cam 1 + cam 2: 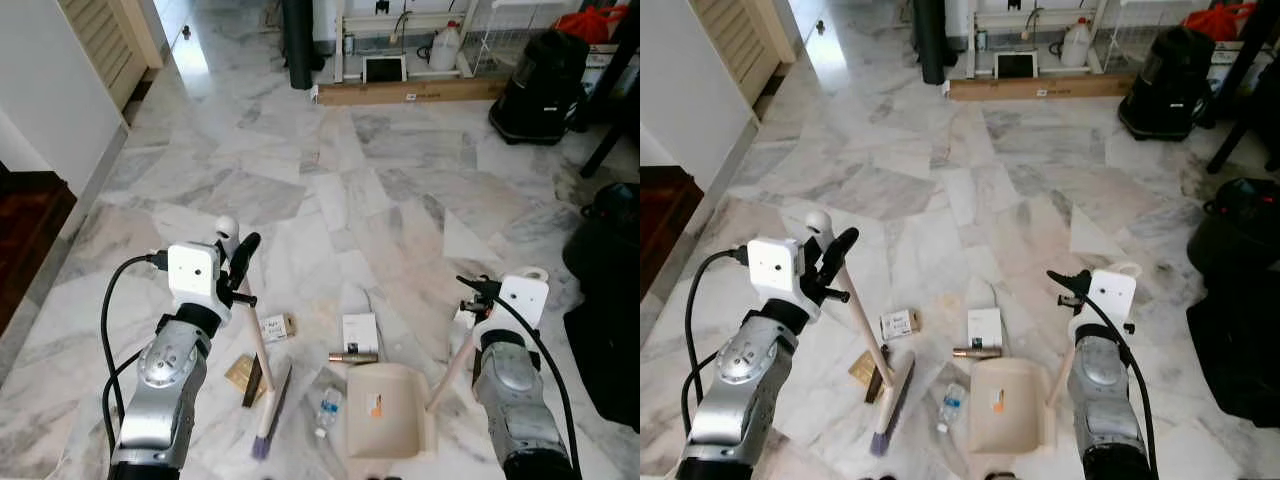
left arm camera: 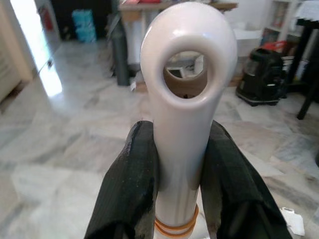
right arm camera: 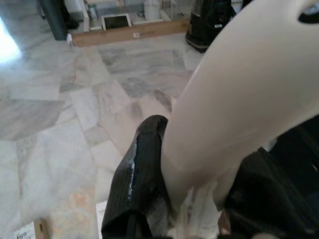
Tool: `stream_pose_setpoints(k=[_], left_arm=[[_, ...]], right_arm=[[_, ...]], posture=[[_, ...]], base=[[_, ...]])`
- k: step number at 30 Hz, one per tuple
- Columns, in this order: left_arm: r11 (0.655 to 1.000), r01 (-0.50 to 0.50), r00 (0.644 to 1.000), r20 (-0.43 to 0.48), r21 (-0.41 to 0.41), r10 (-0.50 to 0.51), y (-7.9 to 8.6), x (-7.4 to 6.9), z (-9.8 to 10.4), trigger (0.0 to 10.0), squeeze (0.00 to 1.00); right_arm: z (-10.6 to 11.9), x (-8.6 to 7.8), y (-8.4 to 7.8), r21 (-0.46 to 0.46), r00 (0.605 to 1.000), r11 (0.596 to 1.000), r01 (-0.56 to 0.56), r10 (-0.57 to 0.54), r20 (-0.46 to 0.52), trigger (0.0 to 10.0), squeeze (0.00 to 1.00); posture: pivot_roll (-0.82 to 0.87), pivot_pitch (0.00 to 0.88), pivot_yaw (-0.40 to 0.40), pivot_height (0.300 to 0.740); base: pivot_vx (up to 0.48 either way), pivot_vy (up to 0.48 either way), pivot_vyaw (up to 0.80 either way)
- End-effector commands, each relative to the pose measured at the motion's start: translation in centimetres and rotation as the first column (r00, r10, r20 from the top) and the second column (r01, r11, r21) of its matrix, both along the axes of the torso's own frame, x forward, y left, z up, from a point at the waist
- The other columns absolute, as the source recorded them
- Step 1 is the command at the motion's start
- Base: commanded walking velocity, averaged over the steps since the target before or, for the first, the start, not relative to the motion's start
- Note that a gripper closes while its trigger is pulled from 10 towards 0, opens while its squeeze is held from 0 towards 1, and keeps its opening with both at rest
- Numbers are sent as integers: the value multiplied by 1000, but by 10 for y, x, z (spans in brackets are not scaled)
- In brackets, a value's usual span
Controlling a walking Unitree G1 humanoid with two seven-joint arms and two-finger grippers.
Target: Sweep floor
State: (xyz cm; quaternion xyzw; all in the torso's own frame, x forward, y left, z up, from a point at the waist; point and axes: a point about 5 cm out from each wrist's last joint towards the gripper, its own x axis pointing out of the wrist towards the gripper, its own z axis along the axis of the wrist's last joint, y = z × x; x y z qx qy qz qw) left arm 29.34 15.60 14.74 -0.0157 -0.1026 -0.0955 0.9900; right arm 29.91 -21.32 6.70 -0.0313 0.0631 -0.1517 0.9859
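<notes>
My left gripper (image 1: 236, 264) is shut on the white handle of a broom (image 1: 258, 340), just below its looped end (image 2: 188, 64). The broom's purple-bristled head (image 1: 271, 410) rests on the marble floor. My right gripper (image 1: 478, 293) is shut on the cream handle (image 3: 234, 94) of a dustpan (image 1: 387, 410), which lies flat on the floor in front of me. Litter lies between them: a small box (image 1: 277, 327), a white packet (image 1: 360, 329), a brown tube (image 1: 352, 356), a small plastic bottle (image 1: 327, 409) and a tan packet (image 1: 243, 372).
A black vacuum cleaner (image 1: 543, 88) stands at the far right, and black bags (image 1: 608, 290) sit close on my right. A long cardboard box (image 1: 410, 92) and a shelf line the far wall. A dark wooden step (image 1: 25, 232) is at my left.
</notes>
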Motion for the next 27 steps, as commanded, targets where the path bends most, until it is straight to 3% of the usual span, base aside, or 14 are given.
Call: stream_pose_setpoints(k=[1,10,20,27], left_arm=[[999,-31,999,10,-40,31,7,2,1,10000,0],[990,-97,995,-21,-101,95,17,19,-7,10000,0],[997,-79,996,-35,-9,78,18,33,-21,10000,0],[996,-82,995,-57,-23,81,16,43,-29,10000,0]], right_arm=[[-4,-2,3,-19,1000,1000,-13,13,7,10000,0],[-14,-4,1,-12,1000,1000,3,-3,15,10000,0],[-23,-8,12,10,999,1000,-25,25,31,10000,0],[-23,-10,13,11,998,999,-37,37,50,10000,0]], posture=[[-15,162,66,740],[-12,167,69,740],[-38,163,66,740],[-77,147,51,740]], base=[[0,0,0],[0,0,0],[0,0,0],[0,0,0]])
